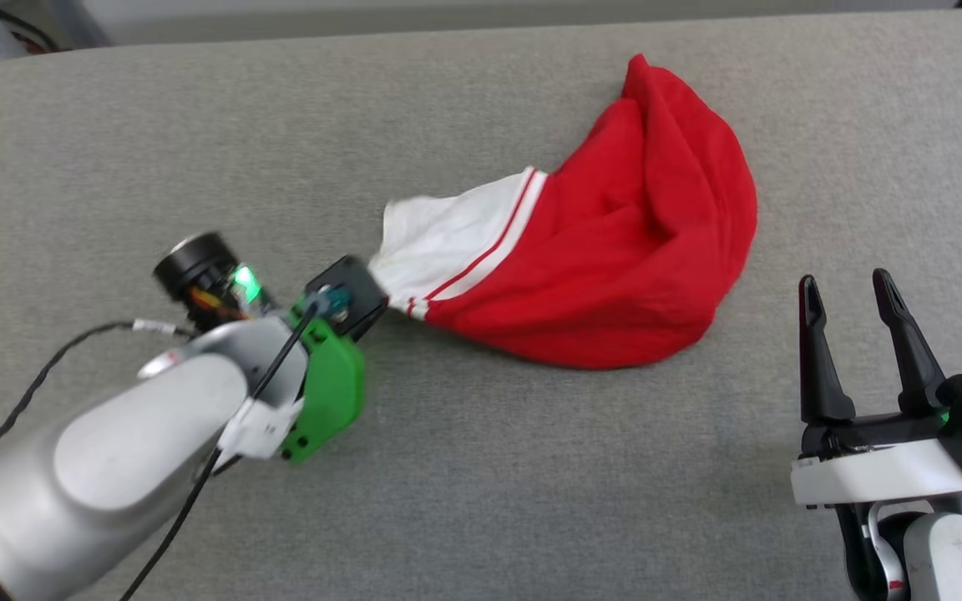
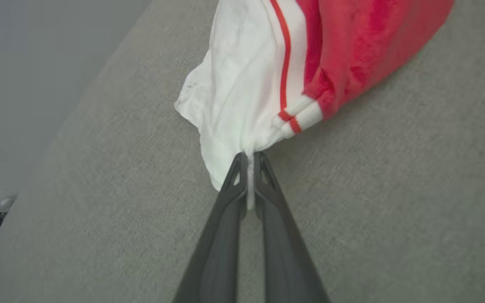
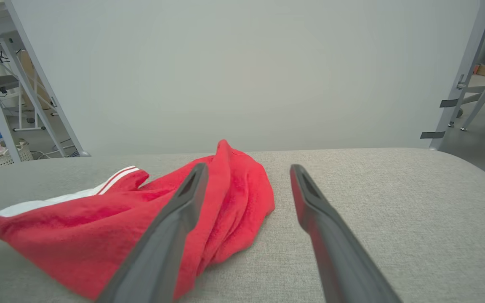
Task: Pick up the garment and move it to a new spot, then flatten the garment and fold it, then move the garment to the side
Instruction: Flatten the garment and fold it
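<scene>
Red and white fabric made up the garment (image 1: 615, 259), which lay bunched in a rounded heap on the grey cloth-covered desk (image 1: 481, 484). The left hand (image 2: 249, 158) was at the garment's white sleeve (image 2: 242, 75). Its two dark fingers were pressed together on a pinch of white cloth at the sleeve's edge, just beside the garment's red-and-white striped trim (image 2: 297, 120). The sleeve was drawn to a point at that pinch, and the red body of the garment widened away from it in deep folds. The pinched cloth was lifted clear of the desk. The right hand (image 1: 844, 288) stood off the garment's red end, near it but not touching, with its fingers spread and holding nothing.
</scene>
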{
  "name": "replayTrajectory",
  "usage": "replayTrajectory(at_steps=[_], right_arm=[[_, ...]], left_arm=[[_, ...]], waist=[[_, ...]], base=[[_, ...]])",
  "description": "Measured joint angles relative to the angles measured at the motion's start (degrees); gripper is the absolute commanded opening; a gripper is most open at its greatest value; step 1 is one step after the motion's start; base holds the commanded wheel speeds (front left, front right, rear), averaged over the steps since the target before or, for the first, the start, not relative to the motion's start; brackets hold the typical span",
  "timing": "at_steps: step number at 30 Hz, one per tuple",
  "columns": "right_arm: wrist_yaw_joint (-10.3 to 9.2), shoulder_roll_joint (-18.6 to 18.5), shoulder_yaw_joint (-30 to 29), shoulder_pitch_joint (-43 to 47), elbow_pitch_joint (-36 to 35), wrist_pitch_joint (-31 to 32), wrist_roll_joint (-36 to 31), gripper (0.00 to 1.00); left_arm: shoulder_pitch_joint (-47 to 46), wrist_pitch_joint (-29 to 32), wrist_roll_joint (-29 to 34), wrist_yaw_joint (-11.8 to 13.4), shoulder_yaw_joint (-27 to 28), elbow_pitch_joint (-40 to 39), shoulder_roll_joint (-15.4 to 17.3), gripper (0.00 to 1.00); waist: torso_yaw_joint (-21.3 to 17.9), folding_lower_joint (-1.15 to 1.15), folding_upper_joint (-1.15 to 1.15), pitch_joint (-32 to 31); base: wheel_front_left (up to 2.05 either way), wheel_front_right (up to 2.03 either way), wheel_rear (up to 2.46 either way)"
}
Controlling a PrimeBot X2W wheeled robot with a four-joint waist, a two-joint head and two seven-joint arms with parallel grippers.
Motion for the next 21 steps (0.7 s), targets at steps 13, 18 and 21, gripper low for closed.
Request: replayTrajectory(at_steps=[13, 18, 21], right_arm=[[0.0, 0.01, -0.33, 1.36, -0.12, 0.0, -0.74, 1.0], [0.0, 0.0, -1.05, 2.3, 0.02, 0.0, -1.31, 1.0], [0.0, 0.02, -1.54, 2.67, 0.09, 0.0, -1.82, 1.0]], left_arm=[[18.91, -7.44, -9.38, 6.71, 0.79, 4.76, 2.74, 0.0], [20.92, -9.96, -12.06, 6.91, 1.99, 6.04, 0.82, 0.0], [21.99, -14.92, -11.57, 9.48, 3.24, 6.37, -0.37, 1.0]], waist=[[4.53, 0.0, 0.0, -3.21], [5.19, 0.0, 0.0, -3.93], [5.54, 0.0, 0.0, -4.8]], base=[[0.0, 0.0, 0.0], [0.0, 0.0, 0.0], [0.0, 0.0, 0.0]])
